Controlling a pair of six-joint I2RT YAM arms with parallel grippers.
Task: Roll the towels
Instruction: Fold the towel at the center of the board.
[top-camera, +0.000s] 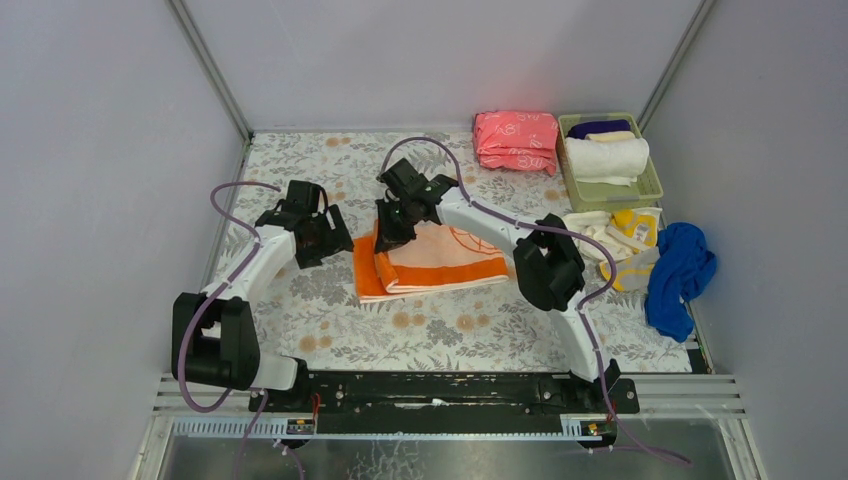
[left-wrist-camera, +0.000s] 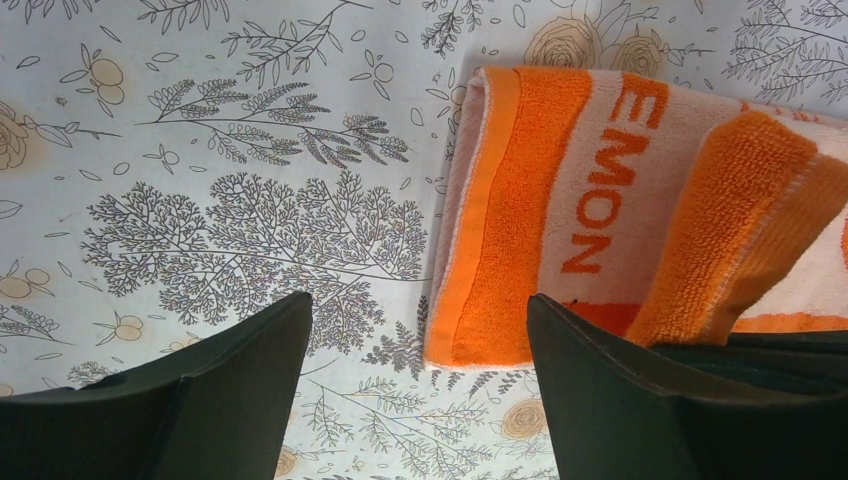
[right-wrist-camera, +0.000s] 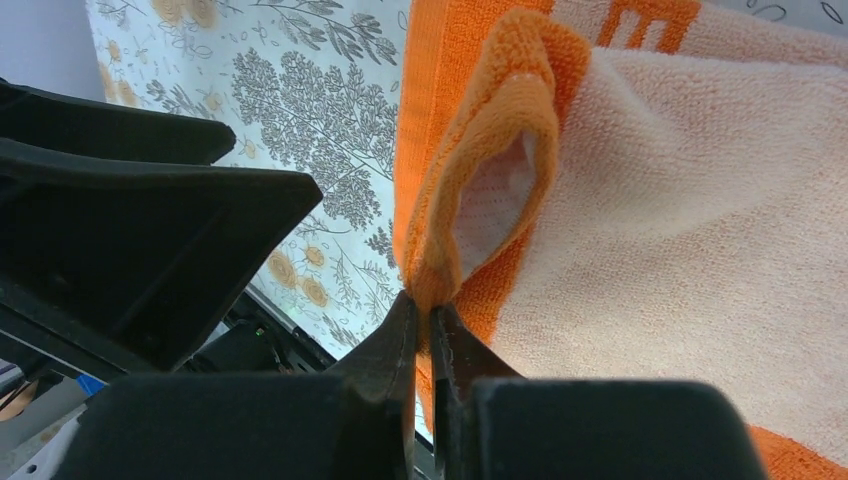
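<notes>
An orange towel with white pattern (top-camera: 440, 260) lies folded mid-table, its lettered edge showing in the left wrist view (left-wrist-camera: 560, 220). My right gripper (top-camera: 392, 235) is shut on the towel's orange corner (right-wrist-camera: 500, 150), which is pulled up into a loop above the rest of the cloth; the fingertips (right-wrist-camera: 425, 310) pinch the hem. My left gripper (top-camera: 325, 240) hovers open just left of the towel, its fingers (left-wrist-camera: 240, 380) beside the towel's left edge with nothing held. A blue towel (top-camera: 680, 275) and a yellow one (top-camera: 630, 235) lie at the right. White towels (top-camera: 608, 158) sit in a tray.
A green tray (top-camera: 652, 188) at the back right holds rolled cloths. A folded pink stack (top-camera: 517, 141) lies beside it. Grey walls enclose the flowered tablecloth (top-camera: 300, 300) on three sides. The black mounting rail (top-camera: 450, 390) runs along the near edge.
</notes>
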